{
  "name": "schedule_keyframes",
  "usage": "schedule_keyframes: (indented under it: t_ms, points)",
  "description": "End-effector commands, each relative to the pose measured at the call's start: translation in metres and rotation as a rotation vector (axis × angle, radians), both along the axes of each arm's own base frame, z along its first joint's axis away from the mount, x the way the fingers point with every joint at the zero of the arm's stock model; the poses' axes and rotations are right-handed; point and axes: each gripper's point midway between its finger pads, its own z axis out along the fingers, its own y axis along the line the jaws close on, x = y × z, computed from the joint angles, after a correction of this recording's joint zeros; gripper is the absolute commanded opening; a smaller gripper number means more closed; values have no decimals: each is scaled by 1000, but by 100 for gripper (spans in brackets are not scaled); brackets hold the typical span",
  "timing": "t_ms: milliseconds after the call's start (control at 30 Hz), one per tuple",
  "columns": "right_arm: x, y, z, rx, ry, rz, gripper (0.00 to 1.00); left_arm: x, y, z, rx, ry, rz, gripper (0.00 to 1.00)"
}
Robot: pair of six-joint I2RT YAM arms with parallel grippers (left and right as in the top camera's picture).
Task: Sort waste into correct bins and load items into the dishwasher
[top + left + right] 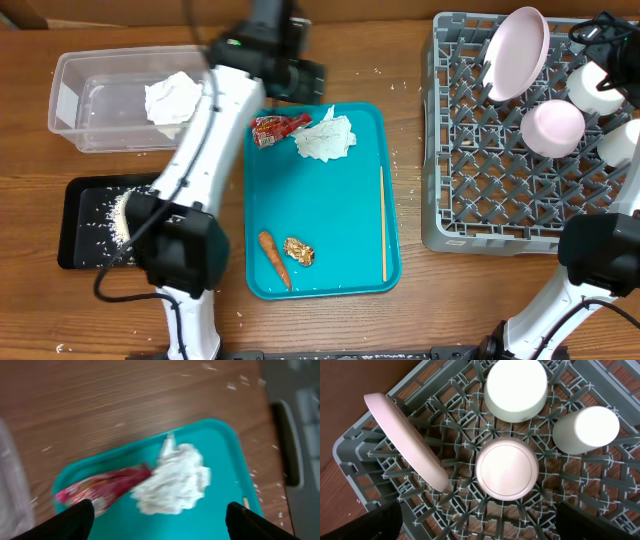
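Teal tray [330,220] holds your crumpled tissue [172,480], apparently touching a red wrapper [100,487] in the blurred view, with your left claw [160,522] spread wide above them. Your right claw [480,525] hangs wide over the grey rack [460,200], where a pink bowl [506,470] sits upside down beside a pink plate [405,440].

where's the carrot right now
In the overhead view the carrot lies in the near-left corner of the teal tray, just left of a brown food scrap.

Left pincer [160,527] spread wide, right pincer [480,527] spread wide, both pointing downward
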Motion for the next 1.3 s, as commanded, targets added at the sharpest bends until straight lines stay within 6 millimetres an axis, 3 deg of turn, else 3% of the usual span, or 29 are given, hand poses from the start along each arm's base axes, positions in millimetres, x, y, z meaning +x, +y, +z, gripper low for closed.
schedule_keyframes:
  t_ms: [0,167,300,400,667,900,1133,1200,1267]
  points:
    - [2,1,7,-3,-22,0,100,-1,-25,-39,135,16,-85,87]
    - [2,1,7,-3,-22,0,100,-15,-49,-86,169,109,-43,86]
    - [2,1,7,-3,-22,0,100,-20,-50,-121,178,186,13,85]
    - [2,2,7,-3,-22,0,100,-26,-48,-136,188,234,19,83]
    - [2,2,7,-3,-22,0,100,-29,-46,-142,204,256,10,76]
    - [2,2,7,-3,-22,0,100,-32,-45,-168,233,291,-29,77]
    - [2,2,7,-3,-22,0,100,-41,-45,-171,245,324,-101,75]
    - [2,1,7,-3,-22,0,100,-42,-44,-172,247,328,-101,61]
    - [2,2,7,-3,-22,0,100,-42,-44,-172,248,328,-100,38]
